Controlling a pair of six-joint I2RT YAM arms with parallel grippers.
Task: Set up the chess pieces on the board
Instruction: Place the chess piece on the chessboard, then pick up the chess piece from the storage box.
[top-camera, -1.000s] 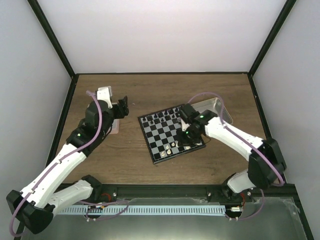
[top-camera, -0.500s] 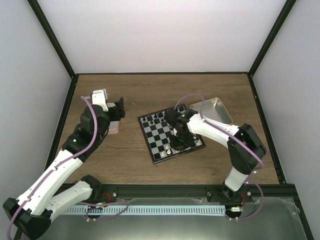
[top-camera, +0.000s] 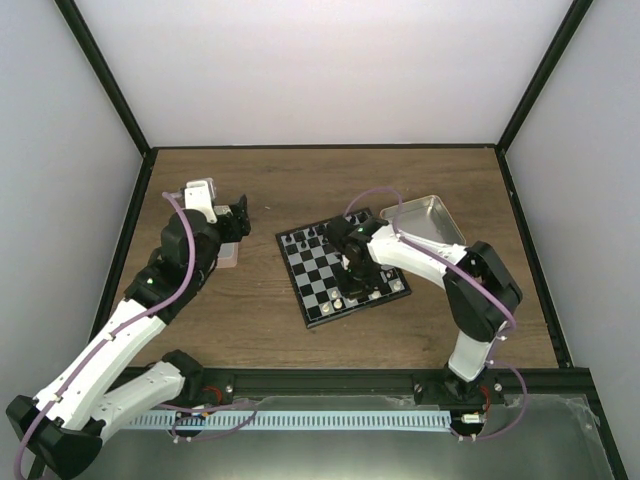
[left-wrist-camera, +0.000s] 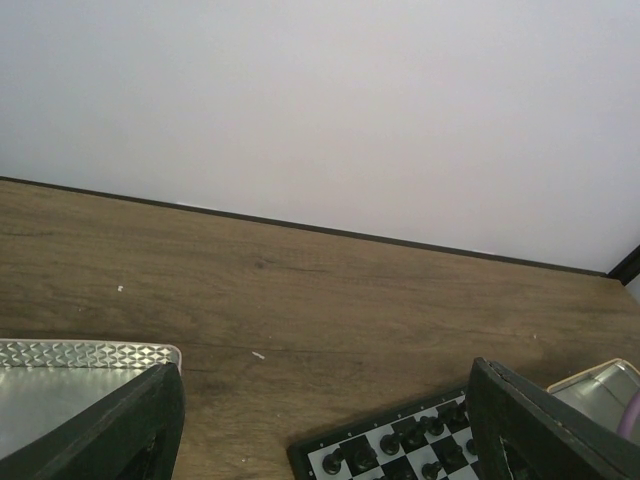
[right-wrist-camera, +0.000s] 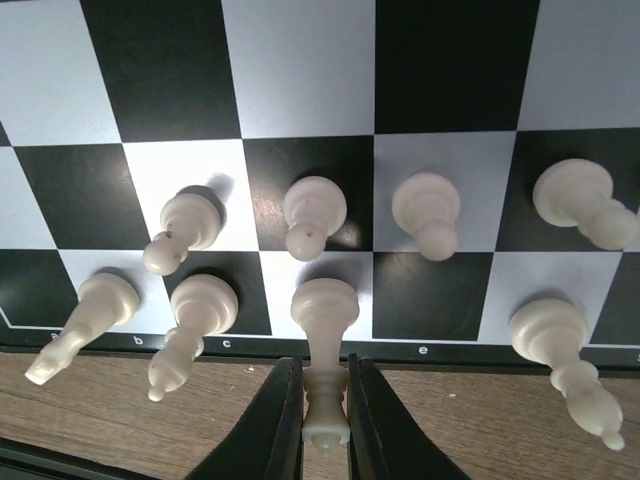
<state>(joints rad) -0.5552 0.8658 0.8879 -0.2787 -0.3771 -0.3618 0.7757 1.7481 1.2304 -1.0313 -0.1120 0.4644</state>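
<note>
The board (top-camera: 312, 270) lies at the middle of the table with black chessmen (top-camera: 310, 237) on its far rows. My right gripper (right-wrist-camera: 325, 420) is shut on the head of a cream-white chess piece (right-wrist-camera: 325, 305). That piece stands upright on a pale square of the board's near row, by the black border (right-wrist-camera: 430, 350). Several other white chess pieces (right-wrist-camera: 428, 210) stand on the two near rows around it. In the top view my right gripper (top-camera: 358, 283) is low over the board's near side. My left gripper (left-wrist-camera: 330, 440) is open and empty, held above the table left of the board (left-wrist-camera: 400, 455).
A metal tray (top-camera: 430, 222) lies right of the board at the back. A second tray (top-camera: 230, 255) lies under my left gripper, and its patterned corner shows in the left wrist view (left-wrist-camera: 60, 370). White walls and black frame posts (top-camera: 110, 90) ring the table.
My right gripper has come down over the board's near side and now holds a white piece upright on the near row. My left arm shifted slightly and then stayed still.
</note>
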